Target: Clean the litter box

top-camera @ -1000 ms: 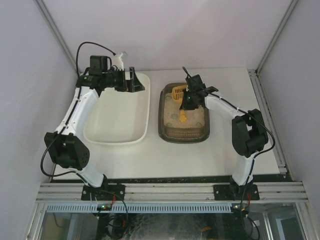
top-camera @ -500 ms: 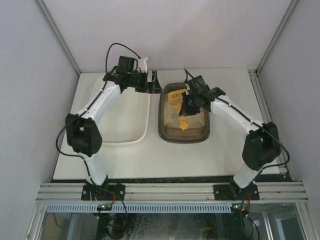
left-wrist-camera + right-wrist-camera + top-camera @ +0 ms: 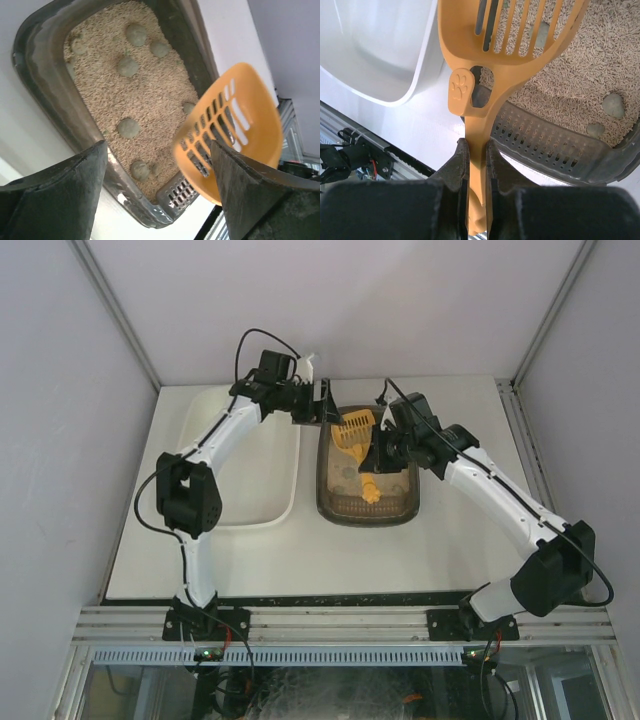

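On my far left sits the cream-white rectangular plastic tub (image 3: 250, 480), and the part of its floor I can see shows no clump in it. My left gripper (image 3: 322, 403) hovers past the tub's far right corner, over the far left end of the litter box. Its fingers are spread wide with nothing between them, and they touch neither the tray nor the tool.

Next to the right, just beside the tub and apart from it, is the litter box (image 3: 322, 475): a dark grey-brown plastic tray with rounded corners, flat on the table and filled with beige pellet litter. Several round grey-green clumps (image 3: 128, 127) lie on top of the litter, scattered from end to end.

Above the tray's far left end hangs the orange slotted plastic scoop (image 3: 250, 125). I can see litter through its slots and no clump in the part that shows. My right gripper (image 3: 476, 155) is clamped tight on its handle, just behind the paw-print tab.

I judge the job barely begun: the clumps are all yet to be lifted, sifted and carried off, presumably into the tub.
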Controlling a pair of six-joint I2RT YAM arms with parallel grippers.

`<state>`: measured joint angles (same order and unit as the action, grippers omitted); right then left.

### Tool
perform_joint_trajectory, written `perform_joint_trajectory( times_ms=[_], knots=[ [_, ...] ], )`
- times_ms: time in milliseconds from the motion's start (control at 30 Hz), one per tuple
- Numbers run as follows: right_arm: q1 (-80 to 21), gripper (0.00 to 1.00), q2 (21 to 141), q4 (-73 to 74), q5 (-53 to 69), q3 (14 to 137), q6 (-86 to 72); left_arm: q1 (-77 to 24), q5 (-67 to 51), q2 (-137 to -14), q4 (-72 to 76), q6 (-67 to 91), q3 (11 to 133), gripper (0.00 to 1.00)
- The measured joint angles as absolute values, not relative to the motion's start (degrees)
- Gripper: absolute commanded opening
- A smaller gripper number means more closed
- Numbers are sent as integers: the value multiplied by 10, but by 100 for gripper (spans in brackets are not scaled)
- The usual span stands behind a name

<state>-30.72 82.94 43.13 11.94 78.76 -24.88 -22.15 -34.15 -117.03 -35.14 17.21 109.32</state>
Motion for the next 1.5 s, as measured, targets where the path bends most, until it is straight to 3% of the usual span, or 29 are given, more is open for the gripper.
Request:
perform_joint_trajectory(
  times_ms=[400, 467, 633, 667, 900, 1033, 1133, 1267, 1500],
  knots=[
    [-307, 0, 829, 420, 138, 773, -256, -236, -451, -1170, -322, 212, 1094, 60],
    [-307, 0, 829, 420, 139, 773, -258, -238, -453, -1170, -328, 202, 1094, 48],
    [-307, 0, 829, 417, 142, 773, -262, -238, -454, -1178, -352, 179, 1095, 4],
    [-307, 0, 829, 416, 146, 772, -261, -238, -456, -1182, -355, 175, 1095, 1],
    [-311, 18, 828, 411, 156, 752, -268, -240, -500, -1183, -331, 209, 1081, 0],
    [-300, 59, 801, 382, 157, 727, -278, -240, -524, -1170, -254, 269, 1011, 0],
    [-293, 75, 757, 356, 154, 690, -288, -240, -526, -1164, -211, 313, 970, 0],
    [-290, 82, 671, 302, 145, 608, -308, -240, -508, -1137, -160, 378, 912, 0],
    [-304, 82, 573, 223, 122, 489, -346, -240, -467, -1086, -117, 432, 888, 0]
  ],
)
